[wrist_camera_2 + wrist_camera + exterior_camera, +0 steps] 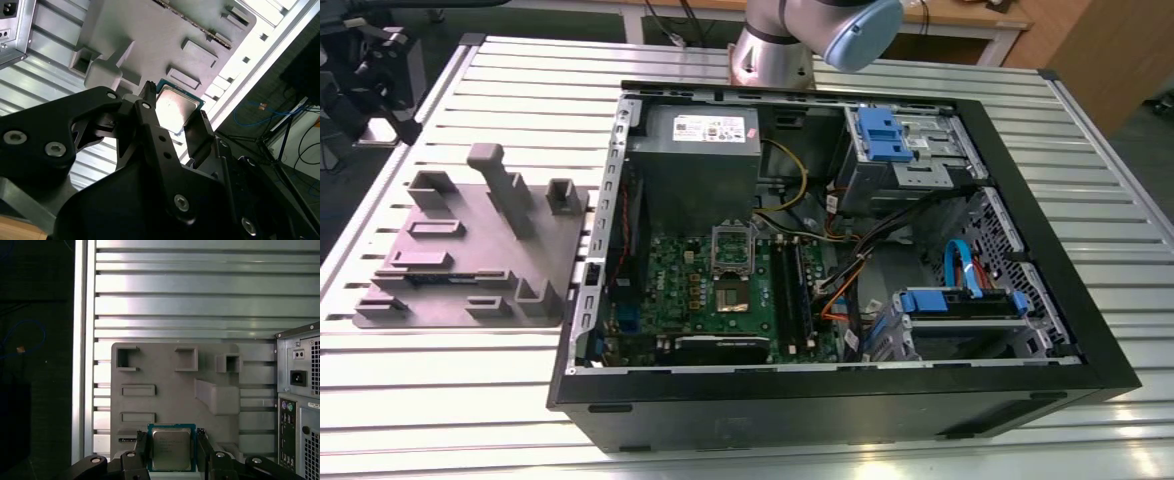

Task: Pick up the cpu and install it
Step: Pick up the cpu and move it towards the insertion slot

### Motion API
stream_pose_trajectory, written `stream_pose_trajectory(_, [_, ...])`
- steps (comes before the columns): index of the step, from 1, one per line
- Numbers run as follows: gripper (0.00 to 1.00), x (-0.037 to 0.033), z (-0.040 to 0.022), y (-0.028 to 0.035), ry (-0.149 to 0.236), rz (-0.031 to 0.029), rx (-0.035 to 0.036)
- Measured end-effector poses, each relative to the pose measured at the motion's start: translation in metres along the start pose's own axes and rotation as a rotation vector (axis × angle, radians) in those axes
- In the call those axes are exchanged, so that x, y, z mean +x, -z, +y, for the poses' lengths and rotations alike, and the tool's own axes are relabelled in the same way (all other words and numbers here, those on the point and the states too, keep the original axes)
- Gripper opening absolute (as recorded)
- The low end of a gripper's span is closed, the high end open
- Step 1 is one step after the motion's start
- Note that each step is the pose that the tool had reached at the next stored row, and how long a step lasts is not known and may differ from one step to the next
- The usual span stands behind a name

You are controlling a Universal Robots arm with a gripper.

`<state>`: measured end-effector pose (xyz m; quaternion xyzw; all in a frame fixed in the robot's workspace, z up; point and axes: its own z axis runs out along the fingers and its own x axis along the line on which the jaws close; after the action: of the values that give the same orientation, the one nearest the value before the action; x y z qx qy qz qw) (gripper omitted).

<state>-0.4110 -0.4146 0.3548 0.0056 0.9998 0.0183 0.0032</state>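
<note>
Pincer (pixel 171 434) tight around faintly lettered cpu (pixel 171 452)

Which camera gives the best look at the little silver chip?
The first wrist view: the chip faces it squarely, held in the claw. The second wrist view shows it tilted, partly behind the claw.

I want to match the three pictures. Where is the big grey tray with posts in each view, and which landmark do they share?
Exterior view: the grey tray lies at the exterior view's left of the computer case.
First wrist view: the grey tray lies beyond the cpu that the gripper holds.
Second wrist view: the grey tray lies beyond the held cpu.
Shared landmark: the computer case, beside the grey tray in all three.
</note>
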Motion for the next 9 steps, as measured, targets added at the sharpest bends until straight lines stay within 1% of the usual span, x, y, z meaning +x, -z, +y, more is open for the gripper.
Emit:
stream_pose_trajectory(6, [0.47,0.0,0.0,0.0006,0.0,0.0,0.0005])
stream_pose_trajectory(9, [0.47,-0.0016,0.0001,0.0007,0.0,0.0002,0.0006])
